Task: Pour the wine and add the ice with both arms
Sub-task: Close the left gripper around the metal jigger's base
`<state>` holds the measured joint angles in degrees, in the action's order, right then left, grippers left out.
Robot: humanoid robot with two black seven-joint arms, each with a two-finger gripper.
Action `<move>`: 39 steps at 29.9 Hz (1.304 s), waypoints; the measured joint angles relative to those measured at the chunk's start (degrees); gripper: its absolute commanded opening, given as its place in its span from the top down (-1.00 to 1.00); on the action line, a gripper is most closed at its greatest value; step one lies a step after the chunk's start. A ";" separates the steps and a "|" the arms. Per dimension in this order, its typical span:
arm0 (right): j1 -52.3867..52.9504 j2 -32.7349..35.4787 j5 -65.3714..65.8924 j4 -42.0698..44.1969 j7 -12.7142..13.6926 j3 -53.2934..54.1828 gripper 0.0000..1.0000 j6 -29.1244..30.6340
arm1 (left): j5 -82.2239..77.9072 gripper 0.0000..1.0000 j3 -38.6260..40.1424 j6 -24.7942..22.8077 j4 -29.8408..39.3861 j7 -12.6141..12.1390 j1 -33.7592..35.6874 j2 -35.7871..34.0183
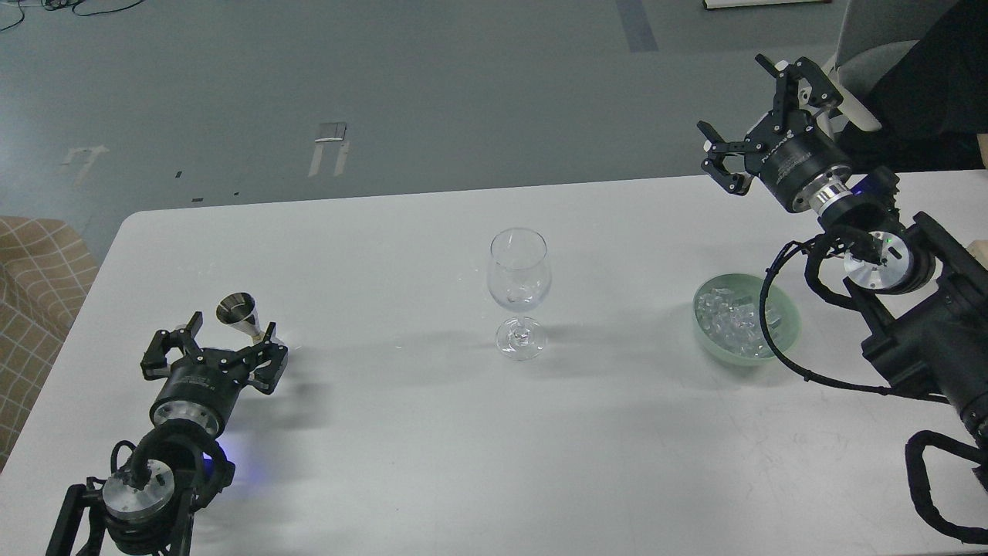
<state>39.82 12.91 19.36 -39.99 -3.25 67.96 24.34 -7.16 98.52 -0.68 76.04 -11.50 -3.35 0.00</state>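
Note:
A clear wine glass point(519, 289) stands upright at the middle of the white table point(432, 448). Any wine in it is too faint to see. A pale green bowl point(786, 333) at the right holds a heap of clear ice cubes point(727, 319). A small steel jigger point(245, 316) stands at the left. My left gripper point(216, 345) is open, low over the table, its fingertips just short of the jigger. My right gripper point(752, 108) is open and empty, raised high behind the bowl.
A brown checked cushion point(31, 293) lies past the table's left edge. A grey chair point(872, 46) and a dark shape stand behind the right arm. A black cable point(772, 324) loops in front of the bowl's right side.

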 measured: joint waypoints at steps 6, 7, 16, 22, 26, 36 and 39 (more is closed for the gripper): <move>0.10 0.00 0.00 0.12 0.00 0.05 -1.00 0.00 | -0.26 -0.93 -1.15 -0.19 -1.67 0.27 0.37 0.00; 0.14 0.00 0.00 0.16 0.00 0.06 -1.00 0.00 | -0.32 -0.92 -1.18 -0.29 -1.96 0.30 0.56 0.00; 0.31 0.17 0.00 0.45 0.00 0.07 -1.00 0.00 | -0.56 -0.55 -1.36 -3.57 -4.45 0.29 1.93 0.00; 0.52 0.14 -0.01 0.52 0.07 0.05 -1.00 0.00 | -1.22 -0.51 -1.34 -3.71 -7.65 0.38 4.07 0.00; 0.52 0.39 -0.02 0.52 0.28 0.05 -1.00 0.00 | -1.68 -0.49 -1.31 -3.77 -9.61 0.62 4.97 0.00; 0.31 0.46 -0.02 0.53 0.44 0.05 -1.00 0.00 | -1.72 -0.08 -1.34 -3.95 -10.65 0.68 5.63 0.00; 0.27 0.54 -0.02 0.53 0.44 0.06 -1.00 0.00 | -1.72 -0.05 -1.38 -4.12 -10.65 0.67 5.64 0.00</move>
<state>40.09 13.45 19.34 -39.46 -2.81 68.02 24.34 -8.88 97.14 -4.81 65.39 -10.82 2.28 0.00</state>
